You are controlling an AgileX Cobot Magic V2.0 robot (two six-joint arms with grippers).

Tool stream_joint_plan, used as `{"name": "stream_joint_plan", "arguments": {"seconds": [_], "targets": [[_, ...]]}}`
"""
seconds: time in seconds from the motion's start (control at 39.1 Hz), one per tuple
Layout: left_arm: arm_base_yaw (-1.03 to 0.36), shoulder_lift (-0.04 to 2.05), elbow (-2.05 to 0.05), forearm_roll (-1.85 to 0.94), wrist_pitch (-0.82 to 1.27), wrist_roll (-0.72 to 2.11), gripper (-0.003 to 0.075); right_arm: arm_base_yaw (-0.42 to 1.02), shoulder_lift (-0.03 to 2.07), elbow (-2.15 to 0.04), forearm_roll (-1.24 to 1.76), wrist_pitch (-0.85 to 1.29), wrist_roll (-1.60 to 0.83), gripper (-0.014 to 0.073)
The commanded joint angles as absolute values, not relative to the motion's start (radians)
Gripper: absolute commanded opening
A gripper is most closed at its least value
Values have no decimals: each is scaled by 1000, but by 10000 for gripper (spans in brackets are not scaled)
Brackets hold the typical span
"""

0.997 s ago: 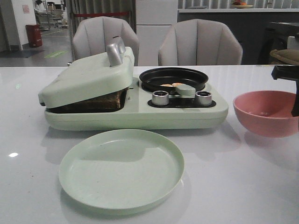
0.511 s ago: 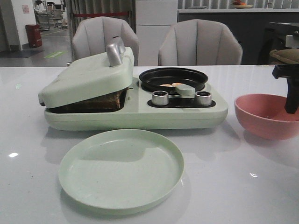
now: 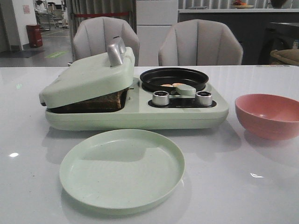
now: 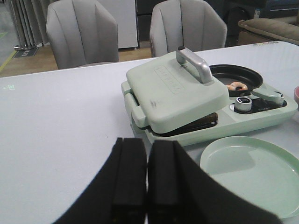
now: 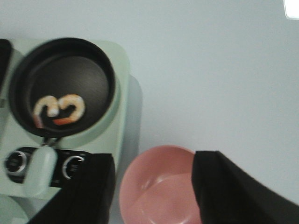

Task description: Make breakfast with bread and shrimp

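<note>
The bread (image 3: 100, 101) lies in the pale green breakfast maker (image 3: 140, 116) under its half-lowered lid (image 3: 88, 79); only a dark brown edge shows, also in the left wrist view (image 4: 200, 122). Two shrimp (image 5: 58, 109) lie in the maker's round black pan (image 3: 174, 77), and they also show in the front view (image 3: 172, 85). My left gripper (image 4: 147, 182) is shut and empty, high over the table, well short of the maker. My right gripper (image 5: 153, 186) is open and empty, high above the pink bowl (image 5: 163, 196). Only the tip of my right gripper shows in the front view.
An empty pale green plate (image 3: 121, 168) sits in front of the maker. The empty pink bowl (image 3: 268, 114) stands on the table to the maker's right. Two knobs (image 3: 160, 98) and a pan handle (image 3: 186, 89) face front. Two grey chairs (image 3: 200, 42) stand behind the table.
My right gripper was at the pink bowl's right rim and has lifted up almost out of the front view. The bowl has settled slightly lower and now stands free.
</note>
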State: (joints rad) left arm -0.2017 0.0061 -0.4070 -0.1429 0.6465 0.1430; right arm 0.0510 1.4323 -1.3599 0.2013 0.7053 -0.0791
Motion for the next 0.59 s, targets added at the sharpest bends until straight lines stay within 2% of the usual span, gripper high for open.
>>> {"name": "stream_joint_plan", "arguments": {"seconds": [0.0, 0.23, 0.56], "targets": [[-208, 20, -431, -157, 570, 132, 114, 84, 1314, -1378, 214, 634, -93, 478], [-208, 20, -431, -157, 570, 132, 114, 190, 1102, -1217, 213, 504, -94, 478], [-208, 20, -431, -157, 554, 132, 114, 307, 767, -800, 211, 156, -102, 478]]}}
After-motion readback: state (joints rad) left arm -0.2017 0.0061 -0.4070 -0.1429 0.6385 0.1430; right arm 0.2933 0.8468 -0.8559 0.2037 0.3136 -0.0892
